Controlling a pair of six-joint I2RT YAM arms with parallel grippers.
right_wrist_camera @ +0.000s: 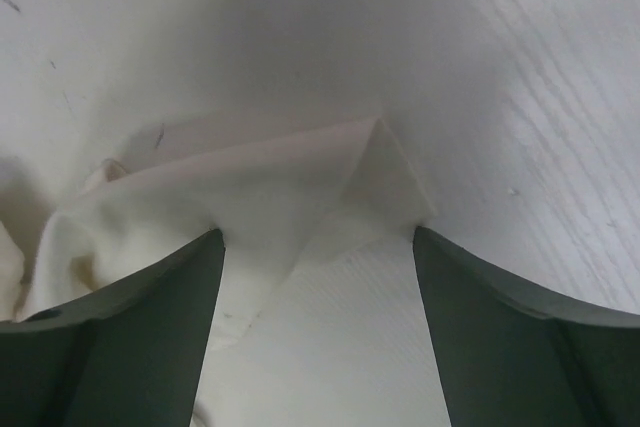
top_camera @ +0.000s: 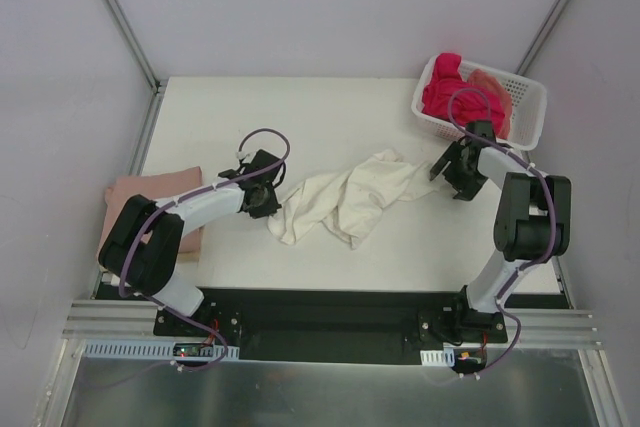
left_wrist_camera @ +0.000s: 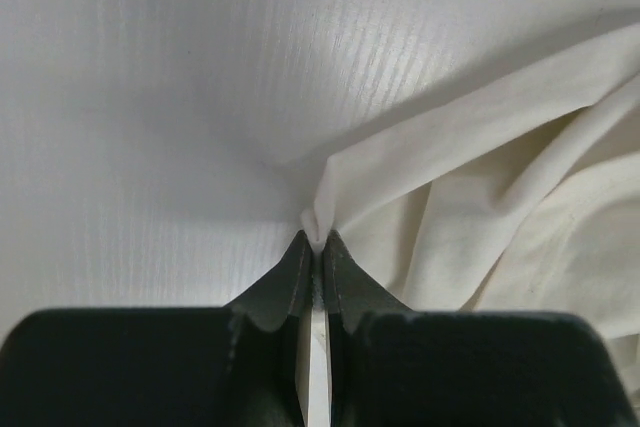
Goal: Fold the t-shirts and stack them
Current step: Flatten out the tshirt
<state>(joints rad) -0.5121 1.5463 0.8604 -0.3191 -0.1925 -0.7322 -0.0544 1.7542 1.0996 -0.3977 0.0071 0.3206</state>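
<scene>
Gently with the crumpled cream-white cloth t-shirt [top_camera: 340,202]: soft, floppy, best held by corners. Pinched in the closed left pincer [left_wrist_camera: 316,237]; open right pincer [right_wrist_camera: 318,235] around a corner.

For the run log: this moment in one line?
left fingers: shut on cream t-shirt edge | right fingers: open over its corner | pink t-shirt: folded, far left | basket: magenta shirt, peach shirt
</scene>
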